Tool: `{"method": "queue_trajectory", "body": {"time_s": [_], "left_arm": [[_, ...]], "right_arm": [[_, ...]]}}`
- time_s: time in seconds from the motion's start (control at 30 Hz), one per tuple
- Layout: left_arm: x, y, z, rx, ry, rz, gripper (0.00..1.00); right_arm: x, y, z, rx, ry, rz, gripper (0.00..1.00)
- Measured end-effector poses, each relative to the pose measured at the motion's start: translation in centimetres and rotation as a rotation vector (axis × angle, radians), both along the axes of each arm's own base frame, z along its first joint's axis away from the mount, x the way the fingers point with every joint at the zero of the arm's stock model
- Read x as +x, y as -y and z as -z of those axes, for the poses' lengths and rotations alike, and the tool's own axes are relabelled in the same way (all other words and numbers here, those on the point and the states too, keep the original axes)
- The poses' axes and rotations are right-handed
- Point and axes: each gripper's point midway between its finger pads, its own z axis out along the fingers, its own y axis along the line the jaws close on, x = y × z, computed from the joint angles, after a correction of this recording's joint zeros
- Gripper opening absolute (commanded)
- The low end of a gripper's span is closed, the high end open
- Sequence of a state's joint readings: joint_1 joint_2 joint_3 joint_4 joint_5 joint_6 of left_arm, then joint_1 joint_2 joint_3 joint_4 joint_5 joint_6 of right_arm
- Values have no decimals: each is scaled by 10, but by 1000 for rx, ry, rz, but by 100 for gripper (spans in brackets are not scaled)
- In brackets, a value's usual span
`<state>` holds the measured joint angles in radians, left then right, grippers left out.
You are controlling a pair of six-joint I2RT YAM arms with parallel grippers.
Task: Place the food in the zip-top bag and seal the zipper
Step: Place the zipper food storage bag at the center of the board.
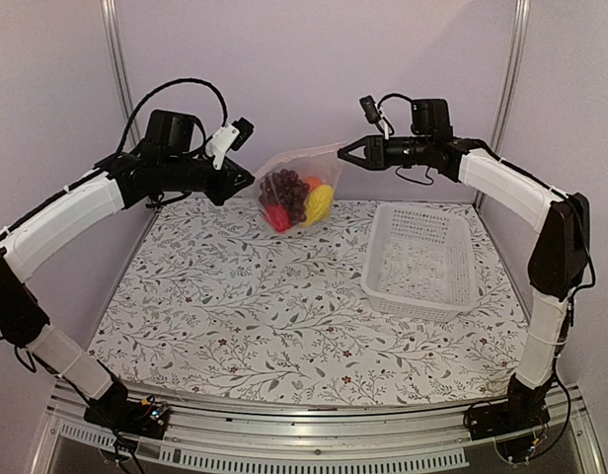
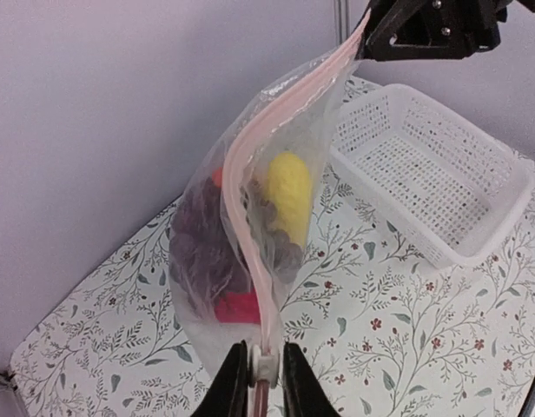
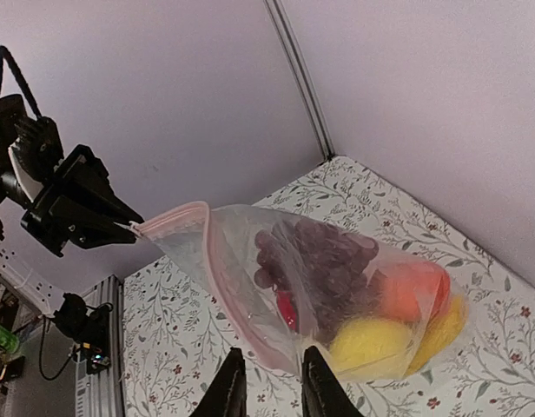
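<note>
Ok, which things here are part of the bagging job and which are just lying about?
In the job: zip-top bag, its zipper, grape bunch, yellow piece, red pepper, orange fruit, left end effector and right end effector letting go of the bag's mouth.
Lying about: white basket, table.

**Where there is room**

The zip-top bag (image 1: 296, 188) is at the far middle, just let go by the left gripper (image 1: 250, 185) and the right gripper (image 1: 342, 151), blocking that way. The white basket (image 1: 422, 259) fills the table's (image 1: 235, 306) right side. Near and left lie open.
</note>
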<state>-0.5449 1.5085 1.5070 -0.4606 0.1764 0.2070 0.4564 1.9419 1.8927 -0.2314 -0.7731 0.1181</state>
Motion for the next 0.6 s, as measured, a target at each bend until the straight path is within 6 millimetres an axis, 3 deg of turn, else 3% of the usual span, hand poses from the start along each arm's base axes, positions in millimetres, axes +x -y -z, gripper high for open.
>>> {"method": "queue_trajectory", "body": {"time_s": [0.1,0.2,0.27,0.33,0.37,0.47,0.53,0.6], "left_arm": [[-26,0,33,3,-98,56,46],[-52,-7,62,36,-194,83,59],[-65,-16,66,50,-222,76,67],[-71,-25,55,48,-196,55,74],[-71,-31,44,37,-165,28,76],[-64,-45,19,17,-76,-54,86],[-49,-55,7,12,-32,-148,98],[-27,-65,-6,1,0,-264,100]], "right_arm": [[-21,6,48,-34,-121,-30,59],[-54,18,94,-79,-246,-54,69],[-76,28,101,-92,-285,-55,72],[-91,36,82,-78,-256,-50,80],[-96,40,64,-63,-212,-40,94],[-97,53,13,-17,-98,25,99],[-82,64,-14,2,-55,121,99],[-55,85,-32,21,-54,253,99]]}}
